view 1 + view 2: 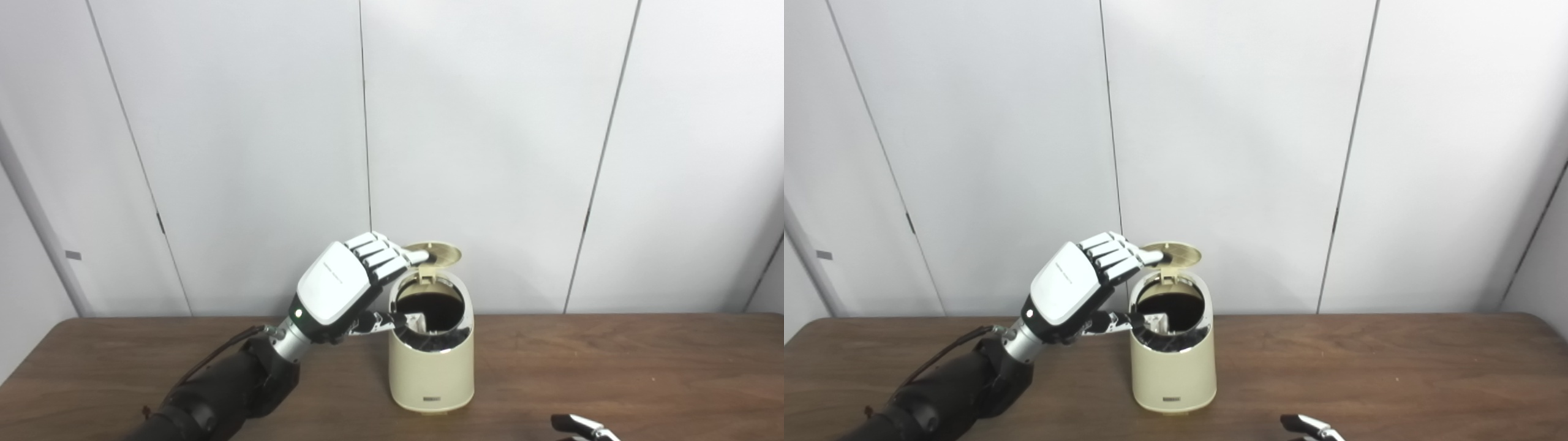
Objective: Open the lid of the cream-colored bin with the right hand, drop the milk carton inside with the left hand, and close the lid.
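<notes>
Drop step nearly done: left hand [343, 288], fingers spread and empty, over open mouth of cream-coloured cylindrical plastic bin [432, 373], round lid [436, 253] raised, milk carton partly visible in the bin's mouth by the left thumb tip; right hand [582, 425] low, state indeterminable; next, lid closure.

No text can be read for certain. The white back shell of the left robot hand [335, 283] carries a thin line of grey lettering, too small and blurred to make out. Low on the front of the cream bin [432, 373] sits a small dark label [432, 400] with pale marks, likewise too small to read.
</notes>
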Robot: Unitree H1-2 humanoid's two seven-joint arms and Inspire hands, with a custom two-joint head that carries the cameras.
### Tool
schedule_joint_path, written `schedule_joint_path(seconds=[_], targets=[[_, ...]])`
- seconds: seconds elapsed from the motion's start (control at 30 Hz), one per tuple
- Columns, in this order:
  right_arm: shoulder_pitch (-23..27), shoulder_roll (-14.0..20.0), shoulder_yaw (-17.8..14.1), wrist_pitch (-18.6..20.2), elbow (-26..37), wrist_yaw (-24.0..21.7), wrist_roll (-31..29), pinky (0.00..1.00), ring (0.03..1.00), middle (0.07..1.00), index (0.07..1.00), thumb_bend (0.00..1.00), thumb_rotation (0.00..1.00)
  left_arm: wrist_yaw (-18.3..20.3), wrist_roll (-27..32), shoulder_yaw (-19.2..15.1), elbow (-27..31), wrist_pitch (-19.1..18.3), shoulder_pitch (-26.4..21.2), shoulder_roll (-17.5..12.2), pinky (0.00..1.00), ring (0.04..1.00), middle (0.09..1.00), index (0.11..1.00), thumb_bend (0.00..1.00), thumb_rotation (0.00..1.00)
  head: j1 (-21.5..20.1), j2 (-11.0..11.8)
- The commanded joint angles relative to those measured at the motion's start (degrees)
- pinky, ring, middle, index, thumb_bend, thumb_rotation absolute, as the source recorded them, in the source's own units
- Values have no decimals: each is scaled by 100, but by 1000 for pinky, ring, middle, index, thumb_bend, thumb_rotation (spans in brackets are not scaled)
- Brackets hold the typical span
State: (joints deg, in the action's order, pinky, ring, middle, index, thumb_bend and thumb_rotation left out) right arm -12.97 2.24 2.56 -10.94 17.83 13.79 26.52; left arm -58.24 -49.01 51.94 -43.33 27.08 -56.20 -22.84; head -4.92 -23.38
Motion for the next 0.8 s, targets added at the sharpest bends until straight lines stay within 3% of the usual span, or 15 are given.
schedule_joint_path(seconds=[0.0, 0.2, 0.3, 0.37, 0.53, 0.6, 0.77], targets=[[-771, -181, 50, -91, 271, 41, 3, 494, 644, 714, 698, 250, 70, 52, 165, -99, 192, -16, -357, -101, 654, 711, 782, 930, 912, 156, -5, -14], [-768, -179, 49, -94, 265, 40, -14, 492, 643, 715, 700, 246, 88, 88, 208, -125, 220, -16, -336, -99, 653, 748, 829, 926, 911, 214, 14, -18], [-750, -167, 39, -117, 241, 49, -22, 493, 644, 712, 697, 248, 97, -114, 238, -75, 200, -16, -356, -97, 637, 740, 818, 915, 906, 222, 15, -22], [-739, -154, 31, -94, 238, 31, -38, 493, 643, 714, 700, 247, 113, -338, 288, 25, 180, -16, -382, -97, 619, 717, 795, 896, 847, 257, 5, -20], [-675, -121, -1, -110, 183, 35, -56, 481, 634, 716, 700, 251, 83, -1007, 701, 678, 325, -16, -497, -237, 537, 686, 776, 862, 548, 504, 42, 5], [-641, -100, -19, -130, 134, 34, -83, 488, 637, 714, 699, 255, 131, -1207, 816, 910, 413, -15, -536, -323, 514, 684, 779, 868, 502, 561, 60, 17], [-550, -86, -60, -125, 57, 40, -95, 466, 619, 711, 696, 256, 181, -1440, 962, 1200, 538, -15, -573, -486, 498, 678, 770, 836, 454, 548, 99, 27]])
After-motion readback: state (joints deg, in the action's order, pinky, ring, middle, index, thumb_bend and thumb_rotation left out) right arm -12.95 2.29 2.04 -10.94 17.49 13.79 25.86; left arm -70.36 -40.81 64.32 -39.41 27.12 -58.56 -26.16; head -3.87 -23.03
